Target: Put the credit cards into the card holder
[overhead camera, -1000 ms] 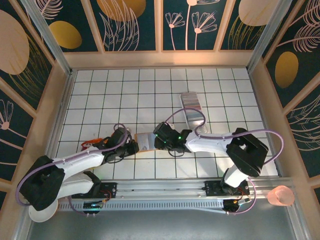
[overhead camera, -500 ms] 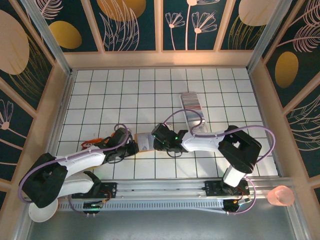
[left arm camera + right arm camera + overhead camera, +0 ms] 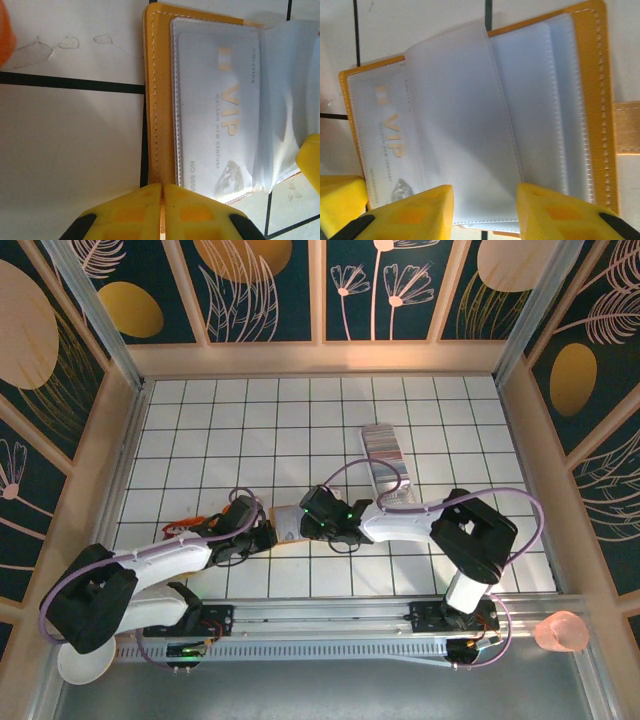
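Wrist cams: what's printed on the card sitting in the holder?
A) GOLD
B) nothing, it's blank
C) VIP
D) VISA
C: the card in the holder reads VIP in gold letters.

- The top camera looks down from high behind, far off, over the whole tabletop (image 3: 200, 420).
- Both wrist cameras face down, very close, sharing the open card holder (image 3: 159, 100) from opposite sides.
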`<state>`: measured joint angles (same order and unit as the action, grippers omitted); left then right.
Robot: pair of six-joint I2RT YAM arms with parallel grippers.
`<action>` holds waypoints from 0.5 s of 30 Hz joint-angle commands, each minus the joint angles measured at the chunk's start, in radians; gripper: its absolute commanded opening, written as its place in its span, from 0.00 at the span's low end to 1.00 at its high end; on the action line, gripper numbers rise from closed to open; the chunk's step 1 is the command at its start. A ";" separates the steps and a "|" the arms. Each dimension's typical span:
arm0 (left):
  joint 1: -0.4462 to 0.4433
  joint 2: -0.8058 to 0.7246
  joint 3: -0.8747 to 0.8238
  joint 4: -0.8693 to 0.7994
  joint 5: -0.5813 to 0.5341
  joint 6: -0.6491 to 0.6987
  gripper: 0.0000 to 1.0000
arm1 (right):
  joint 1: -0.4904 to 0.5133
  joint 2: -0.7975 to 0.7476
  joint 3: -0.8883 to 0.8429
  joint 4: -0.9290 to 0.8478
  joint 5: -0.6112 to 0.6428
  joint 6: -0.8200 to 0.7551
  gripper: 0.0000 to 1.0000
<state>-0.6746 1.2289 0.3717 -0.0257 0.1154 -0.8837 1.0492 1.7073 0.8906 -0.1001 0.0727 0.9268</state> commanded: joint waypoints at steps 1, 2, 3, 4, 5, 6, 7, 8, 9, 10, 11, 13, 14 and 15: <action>-0.003 0.012 -0.011 0.007 -0.005 0.010 0.08 | 0.009 0.032 0.020 0.053 -0.025 0.023 0.38; -0.003 0.011 -0.012 0.007 -0.005 0.009 0.08 | 0.009 0.038 0.021 0.062 -0.031 0.027 0.38; -0.003 0.008 -0.013 0.007 -0.006 0.009 0.08 | 0.010 0.044 0.021 0.074 -0.038 0.030 0.38; -0.003 0.008 -0.014 0.007 -0.006 0.009 0.08 | 0.009 0.048 0.021 0.086 -0.044 0.035 0.38; -0.003 0.006 -0.015 0.007 -0.006 0.008 0.08 | 0.009 0.051 0.020 0.097 -0.049 0.039 0.38; -0.003 0.004 -0.017 0.007 -0.007 0.008 0.08 | 0.011 0.053 0.018 0.106 -0.052 0.043 0.38; -0.002 0.003 -0.017 0.007 -0.006 0.008 0.08 | 0.011 0.054 0.018 0.115 -0.051 0.049 0.38; -0.002 0.003 -0.019 0.007 -0.006 0.008 0.08 | 0.012 0.055 0.018 0.121 -0.051 0.053 0.38; -0.002 0.003 -0.020 0.009 -0.006 0.007 0.08 | 0.015 0.054 0.016 0.130 -0.051 0.058 0.38; -0.002 0.003 -0.021 0.011 -0.006 0.006 0.08 | 0.017 0.053 0.015 0.142 -0.051 0.063 0.38; -0.003 0.004 -0.023 0.012 -0.005 0.005 0.08 | 0.020 0.051 0.016 0.151 -0.051 0.066 0.38; -0.003 0.004 -0.022 0.011 -0.006 0.006 0.07 | 0.025 0.051 0.019 0.167 -0.051 0.068 0.38; -0.002 0.003 -0.021 0.012 -0.006 0.003 0.07 | 0.026 0.052 0.020 0.173 -0.051 0.069 0.38; -0.002 0.003 -0.023 0.012 -0.006 0.003 0.07 | 0.028 0.050 0.022 0.183 -0.051 0.072 0.38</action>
<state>-0.6746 1.2289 0.3660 -0.0105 0.1154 -0.8841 1.0645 1.7439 0.8932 0.0341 0.0223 0.9764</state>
